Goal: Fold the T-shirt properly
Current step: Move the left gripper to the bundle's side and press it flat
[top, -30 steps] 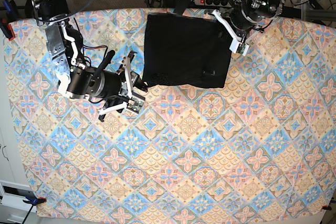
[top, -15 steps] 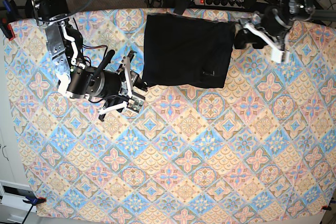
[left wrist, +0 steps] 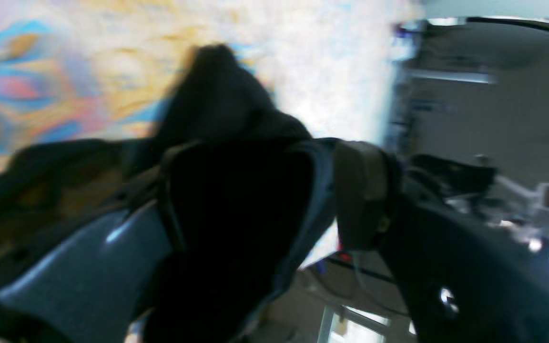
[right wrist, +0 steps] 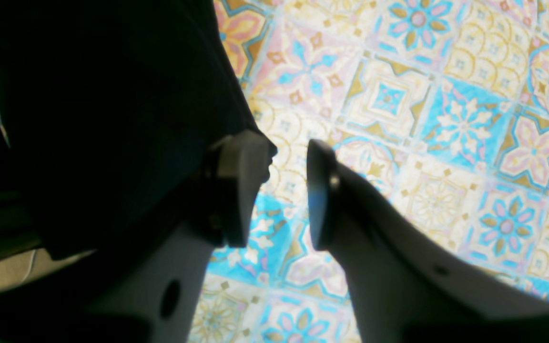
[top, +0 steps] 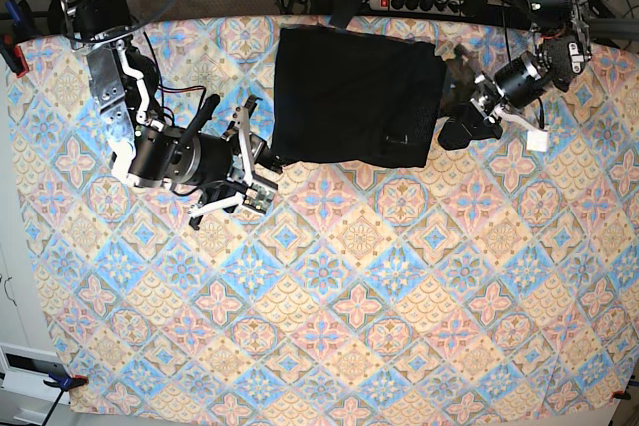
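The T-shirt (top: 354, 97) lies folded into a dark block at twelve o'clock on the patterned cloth (top: 399, 296), long axis nine-to-three. The left gripper (top: 469, 127), jaws spread wide and empty, sits just beside its three-o'clock edge. The right gripper (top: 250, 162), part-open and empty, hovers by the seven-o'clock corner, about equally near

Matt black cloth T-shirt (top: 354, 97) (soft)

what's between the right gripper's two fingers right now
Nothing but air: the right gripper stands open over bare patterned cloth, with the T-shirt just beside one finger, seen in the right wrist view.
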You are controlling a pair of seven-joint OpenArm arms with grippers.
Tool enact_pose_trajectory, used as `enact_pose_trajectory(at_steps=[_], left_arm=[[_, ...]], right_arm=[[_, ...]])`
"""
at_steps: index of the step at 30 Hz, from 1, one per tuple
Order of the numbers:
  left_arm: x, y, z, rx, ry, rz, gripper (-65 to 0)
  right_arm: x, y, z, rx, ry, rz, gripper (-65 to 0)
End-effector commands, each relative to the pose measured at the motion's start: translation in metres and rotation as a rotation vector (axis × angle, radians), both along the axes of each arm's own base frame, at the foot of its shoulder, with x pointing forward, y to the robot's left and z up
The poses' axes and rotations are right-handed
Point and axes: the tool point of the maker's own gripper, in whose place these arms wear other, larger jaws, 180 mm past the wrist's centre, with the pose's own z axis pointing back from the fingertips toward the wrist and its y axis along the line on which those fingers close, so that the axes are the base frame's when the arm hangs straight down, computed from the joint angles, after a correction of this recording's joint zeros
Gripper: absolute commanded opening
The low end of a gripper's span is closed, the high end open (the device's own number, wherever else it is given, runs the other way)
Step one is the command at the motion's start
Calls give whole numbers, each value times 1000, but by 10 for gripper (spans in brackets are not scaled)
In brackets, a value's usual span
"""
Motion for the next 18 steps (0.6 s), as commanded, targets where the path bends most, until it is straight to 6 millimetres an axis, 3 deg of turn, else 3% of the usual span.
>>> enact_pose_trajectory(at_steps=[1, 7, 11, 18], left_arm=[[4, 3, 10, -17, -34, 3, -252], [4, -4, 14, -69, -39, 8, -252], [-6, -4, -3, -92, 23, 6, -252], [-11, -21, -9, -111, 46, -38, -252]], right_arm=[[7, 3, 13, 26, -40, 4, -458], [8, 3, 13, 26, -42, 4, -458], [8, 3, 13, 28, -42, 4, -458], [8, 3, 13, 28, -42, 4, -458]])
